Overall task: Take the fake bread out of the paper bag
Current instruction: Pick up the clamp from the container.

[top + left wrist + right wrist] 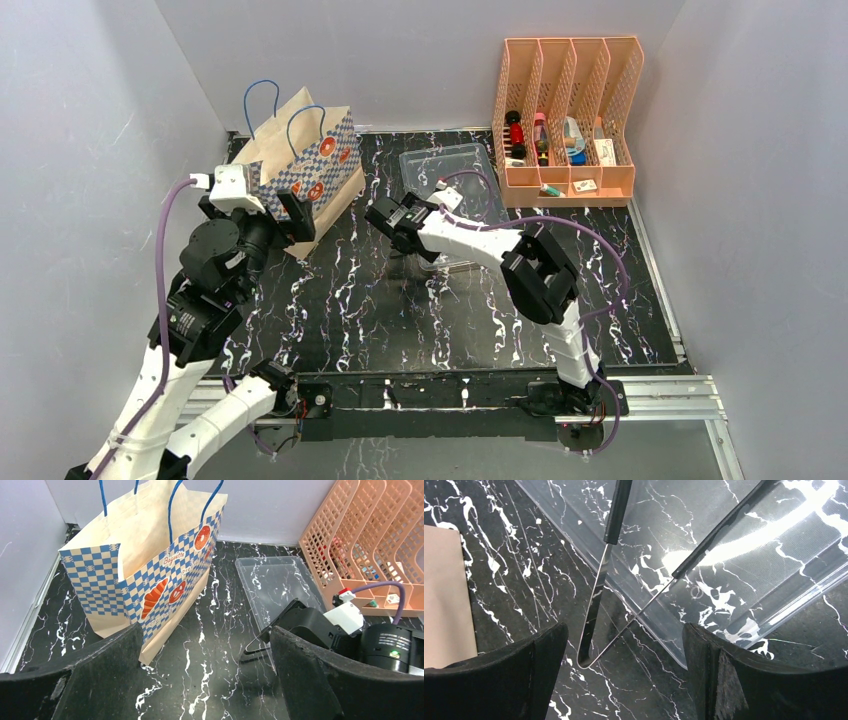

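Black marble-veined tabletop carried the tan kraft paper bag with blue-and-white checks and blue cord handles, upright at the far left. No fake bread showed — presumably it lay hidden inside. The left gripper hung just beside the bag, fingers spread wide, empty. The right gripper hovered over metal tongs propped on a clear plastic tray, fingers apart, grasping nothing. Thin paper would likely crumple and tip, so pinching 1 rim edge should steady it. The bread was probably light and firm — best taken across its middle.
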